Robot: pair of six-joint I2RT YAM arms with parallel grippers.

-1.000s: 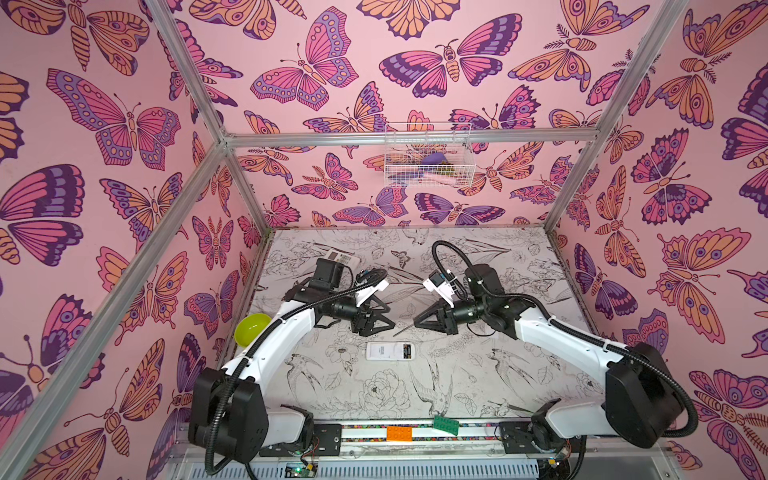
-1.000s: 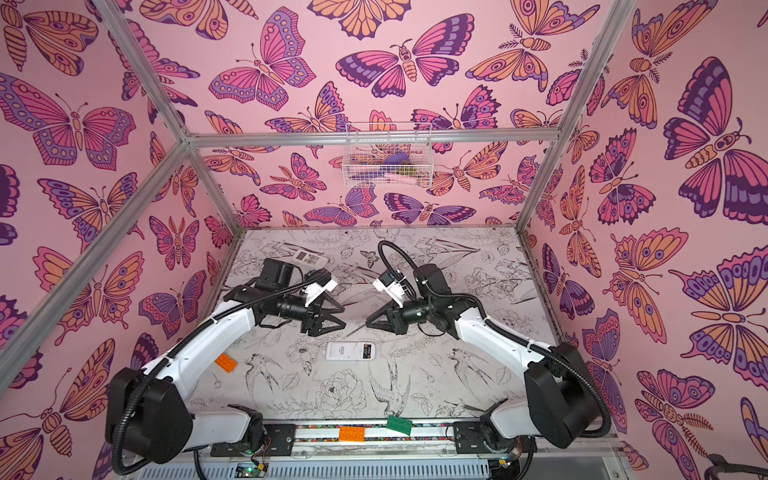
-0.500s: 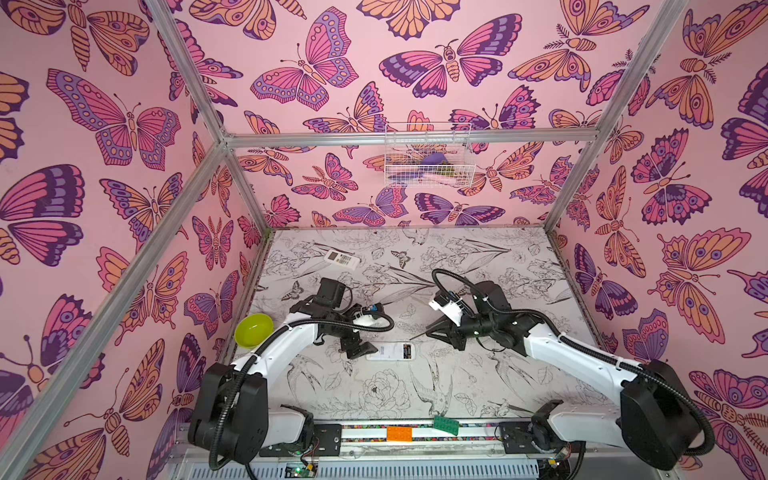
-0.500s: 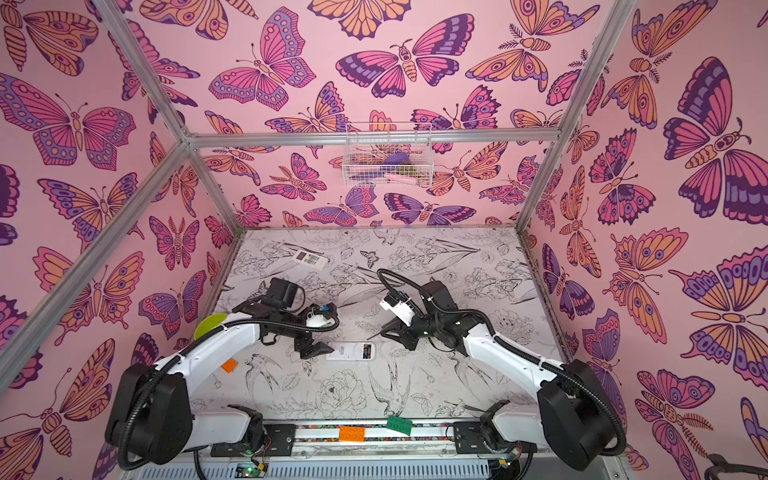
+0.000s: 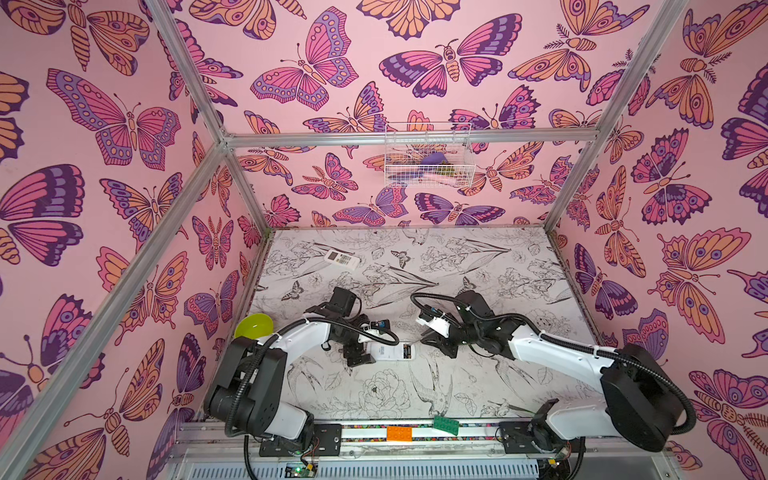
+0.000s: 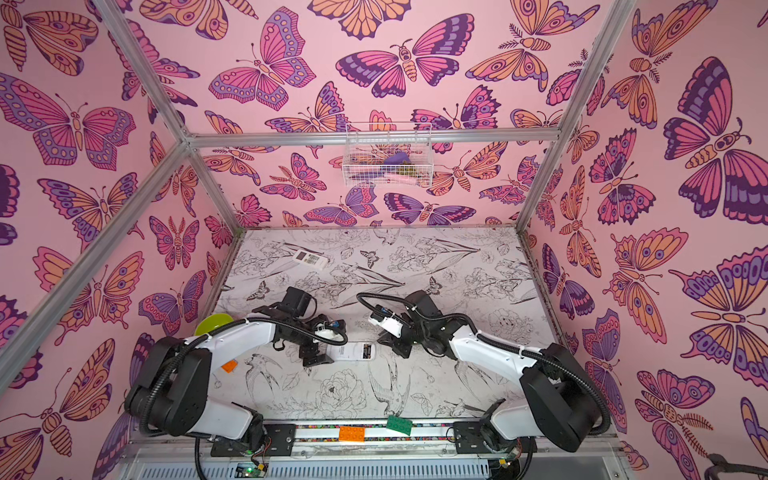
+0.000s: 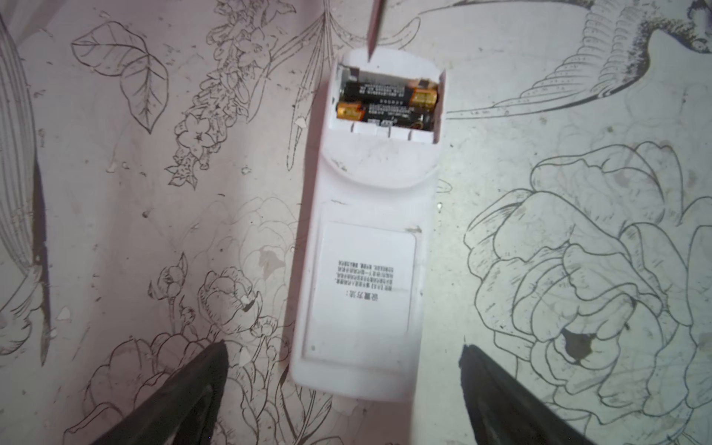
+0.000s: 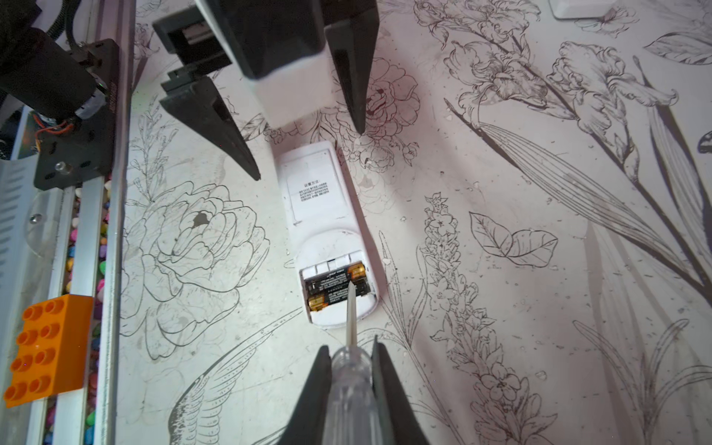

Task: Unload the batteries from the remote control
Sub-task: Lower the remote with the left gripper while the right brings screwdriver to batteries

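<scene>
Near-centre of table (image 5: pixel 498 257): remote (image 5: pixel 392 352) face down, cover off, batteries (image 7: pixel 387 103) both sitting in bay at its right end. Left gripper (image 7: pixel 343 348) spread wide, straddling remote's left end, not touching. Right gripper (image 8: pixel 350 345) clamped on screwdriver (image 8: pixel 350 385), tip at bay.

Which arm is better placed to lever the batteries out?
Right arm, I'd judge: its jaws clamp a clear-handled screwdriver whose tip points at the black gold-ended batteries in the white plastic remote's open compartment. Left arm's jaws stand open astride the remote's other end.
</scene>
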